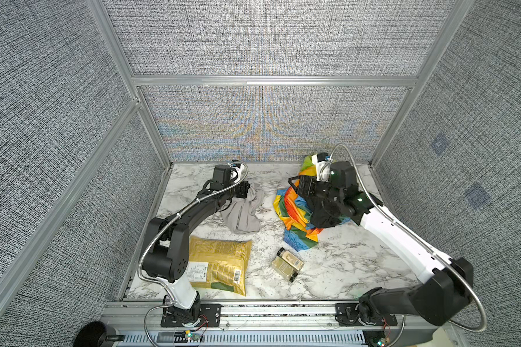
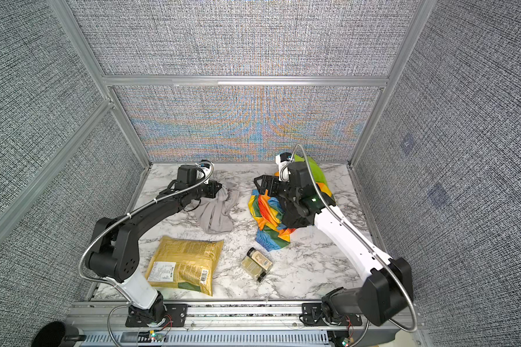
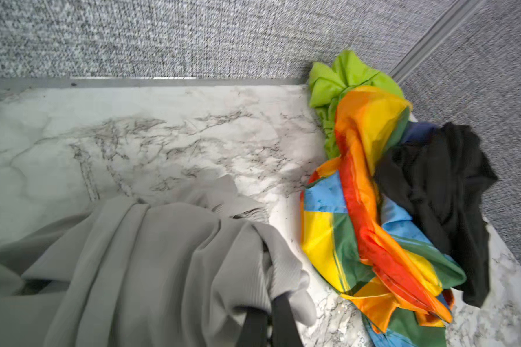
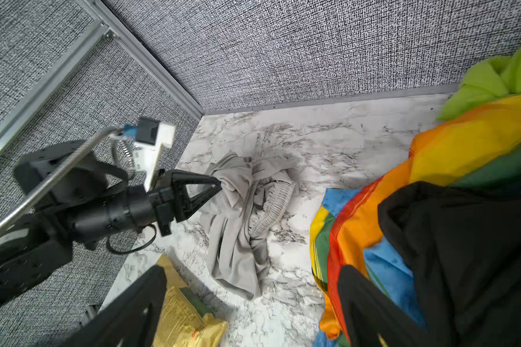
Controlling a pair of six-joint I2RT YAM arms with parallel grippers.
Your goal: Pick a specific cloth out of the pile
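Cloth (image 1: pixel 242 217) pinched by left pincer (image 4: pixel 218 185), pile (image 1: pixel 297 210) apart

A bare lane of worktop (image 1: pixel 271 222) runs near to far between the grey cloth (image 1: pixel 242 214) and the pile (image 1: pixel 295 210), narrow but unblocked. The near right is bare too (only the right arm (image 1: pixel 397 237) crosses above it). The yellow bag (image 1: pixel 220 264) and the two jars block the near left and middle, with a slim gap between them. The pile reaches the far wall, and the right claw (image 1: pixel 294 184) is spread above its left edge.
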